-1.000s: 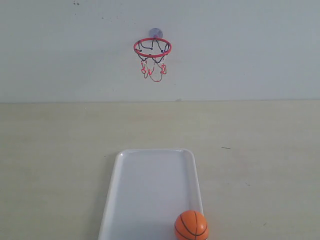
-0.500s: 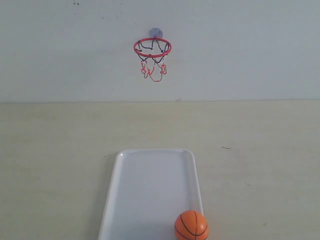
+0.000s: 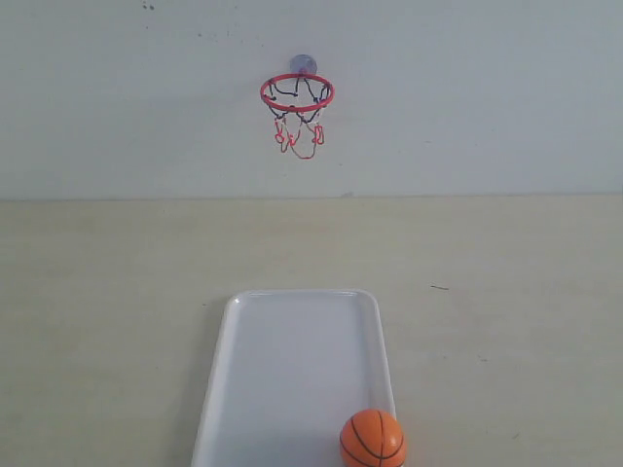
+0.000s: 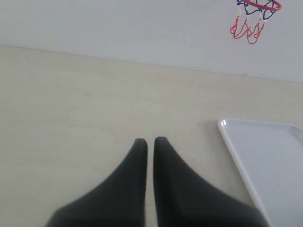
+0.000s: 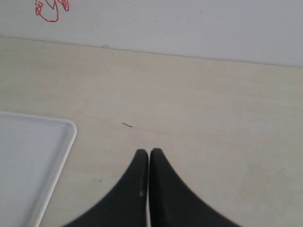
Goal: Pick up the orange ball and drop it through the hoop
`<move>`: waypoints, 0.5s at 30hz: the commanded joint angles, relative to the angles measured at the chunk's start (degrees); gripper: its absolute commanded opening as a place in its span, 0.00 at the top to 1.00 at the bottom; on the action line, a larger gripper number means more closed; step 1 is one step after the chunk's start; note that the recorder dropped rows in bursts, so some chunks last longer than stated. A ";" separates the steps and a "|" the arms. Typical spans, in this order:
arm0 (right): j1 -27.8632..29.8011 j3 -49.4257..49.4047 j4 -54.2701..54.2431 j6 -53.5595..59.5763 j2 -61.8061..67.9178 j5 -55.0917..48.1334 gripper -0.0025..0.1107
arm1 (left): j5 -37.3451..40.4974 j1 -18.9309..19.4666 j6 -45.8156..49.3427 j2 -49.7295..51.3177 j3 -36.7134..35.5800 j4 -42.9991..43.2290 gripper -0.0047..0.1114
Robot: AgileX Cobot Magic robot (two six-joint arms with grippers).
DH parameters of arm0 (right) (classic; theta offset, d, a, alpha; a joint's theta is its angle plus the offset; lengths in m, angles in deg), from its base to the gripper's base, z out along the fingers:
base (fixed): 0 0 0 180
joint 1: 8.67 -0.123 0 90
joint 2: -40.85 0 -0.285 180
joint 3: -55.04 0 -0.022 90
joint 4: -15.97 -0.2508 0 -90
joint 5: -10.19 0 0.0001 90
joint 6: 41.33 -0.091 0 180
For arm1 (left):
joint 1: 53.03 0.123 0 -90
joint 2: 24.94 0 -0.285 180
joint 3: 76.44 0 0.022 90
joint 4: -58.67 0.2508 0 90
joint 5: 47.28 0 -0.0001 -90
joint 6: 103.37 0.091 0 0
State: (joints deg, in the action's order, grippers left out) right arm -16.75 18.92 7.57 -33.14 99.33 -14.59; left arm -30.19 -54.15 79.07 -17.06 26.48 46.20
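The orange ball (image 3: 372,439) rests on the near right corner of a white tray (image 3: 292,311) in the exterior view. The hoop (image 3: 297,92), a red ring with a black-and-red net, is fixed to the back wall above the table; it also shows in the left wrist view as the hoop (image 4: 258,9), and only its net (image 5: 52,9) shows in the right wrist view. Neither arm appears in the exterior view. My left gripper (image 4: 150,142) is shut and holds nothing, over bare table. My right gripper (image 5: 148,152) is shut and holds nothing as well.
The white tray lies lengthwise in the middle of the pale wooden table (image 3: 97,292). Its corner shows beside each gripper, as the tray (image 4: 265,156) and the tray (image 5: 38,142). A small dark mark (image 3: 440,287) lies on the table right of the tray.
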 commanded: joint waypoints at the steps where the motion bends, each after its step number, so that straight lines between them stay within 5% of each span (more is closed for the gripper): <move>1: 0.18 0.53 -0.26 -2.21 6.12 7.05 0.98 | 0.03 -0.07 0.17 -0.09 -0.14 0.30 0.92; 8: 0.06 1.52 -11.32 -7.04 13.01 11.57 0.98 | 0.03 -0.07 0.17 -0.09 -0.14 0.30 0.92; 15: 0.06 13.60 -24.27 20.26 25.16 -24.12 0.98 | 0.03 -0.07 0.17 -0.09 -0.14 0.30 0.92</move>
State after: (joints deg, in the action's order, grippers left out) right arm -16.75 28.07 -11.54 -24.02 120.45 -24.63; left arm -30.19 -54.15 79.07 -17.06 26.48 46.20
